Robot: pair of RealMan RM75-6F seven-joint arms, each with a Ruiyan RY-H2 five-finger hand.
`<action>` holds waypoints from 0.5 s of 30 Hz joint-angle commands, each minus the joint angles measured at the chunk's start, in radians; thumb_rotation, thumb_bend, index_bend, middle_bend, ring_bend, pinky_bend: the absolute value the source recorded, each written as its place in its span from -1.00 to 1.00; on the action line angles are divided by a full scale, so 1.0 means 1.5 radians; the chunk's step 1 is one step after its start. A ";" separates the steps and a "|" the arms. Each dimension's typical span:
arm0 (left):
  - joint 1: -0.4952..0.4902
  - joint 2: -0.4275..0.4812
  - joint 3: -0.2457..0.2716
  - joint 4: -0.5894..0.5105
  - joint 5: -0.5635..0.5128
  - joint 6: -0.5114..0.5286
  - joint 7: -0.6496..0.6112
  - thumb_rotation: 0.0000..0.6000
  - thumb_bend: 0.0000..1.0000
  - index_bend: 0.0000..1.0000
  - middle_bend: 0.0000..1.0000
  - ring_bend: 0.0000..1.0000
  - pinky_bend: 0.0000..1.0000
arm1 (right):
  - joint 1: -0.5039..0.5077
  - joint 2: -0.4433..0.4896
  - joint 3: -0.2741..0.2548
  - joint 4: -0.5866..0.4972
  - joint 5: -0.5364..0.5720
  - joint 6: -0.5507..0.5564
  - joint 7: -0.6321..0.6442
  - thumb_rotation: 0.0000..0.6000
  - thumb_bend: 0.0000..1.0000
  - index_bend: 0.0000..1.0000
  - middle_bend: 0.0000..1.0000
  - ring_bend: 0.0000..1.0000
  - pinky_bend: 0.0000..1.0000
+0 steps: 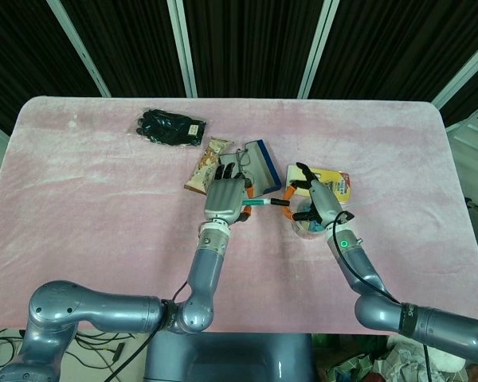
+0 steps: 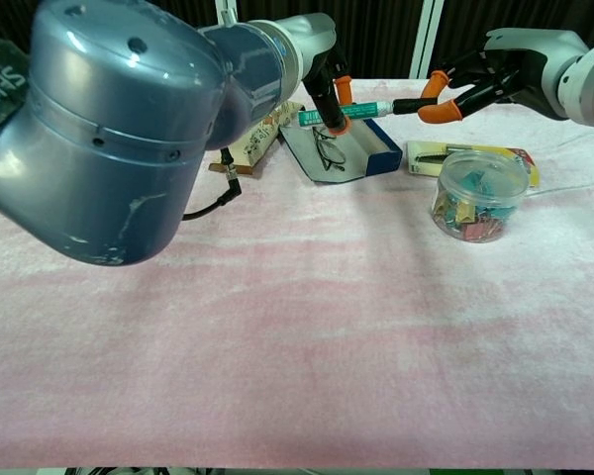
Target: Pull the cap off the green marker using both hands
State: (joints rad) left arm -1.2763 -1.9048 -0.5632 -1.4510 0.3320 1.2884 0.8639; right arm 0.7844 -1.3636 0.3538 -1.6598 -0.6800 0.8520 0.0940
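A: Where is the slim green marker [image 2: 351, 110] with the dark cap [image 2: 407, 104]?

B: In the air above the pink-covered desk [image 2: 307, 327], level between both hands. The left hand [image 1: 226, 200] grips the barrel with closed fingers [image 2: 334, 114]. The right hand [image 1: 314, 197] pinches the cap with orange fingertips [image 2: 438, 111].

A: Why like this?

B: I think so each hand can pull its end apart along the marker's length.

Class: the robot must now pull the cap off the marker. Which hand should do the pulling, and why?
Probably the right hand: its fingertips pinch the black cap at the marker's free end, with open space beyond. The left hand grips the green barrel, so it suits holding steady.
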 commanded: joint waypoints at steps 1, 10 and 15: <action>0.000 0.000 0.000 0.001 0.000 0.000 0.001 1.00 0.03 0.34 -0.40 -1.00 -1.00 | -0.003 0.006 -0.001 -0.005 0.001 -0.004 0.001 1.00 -0.10 0.51 -1.00 -0.92 -0.68; 0.008 0.008 0.008 -0.006 0.006 -0.001 0.002 1.00 0.03 0.34 -0.40 -1.00 -1.00 | -0.014 0.031 0.005 -0.018 0.000 -0.019 0.019 1.00 -0.10 0.52 -1.00 -0.92 -0.68; 0.037 0.041 0.030 -0.043 0.031 0.002 -0.007 1.00 0.03 0.34 -0.39 -1.00 -1.00 | -0.034 0.063 0.003 -0.029 -0.014 -0.034 0.040 1.00 -0.10 0.52 -1.00 -0.92 -0.68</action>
State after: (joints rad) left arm -1.2357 -1.8591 -0.5295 -1.4992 0.3665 1.2901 0.8603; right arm 0.7434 -1.2817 0.3612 -1.6964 -0.6934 0.8100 0.1453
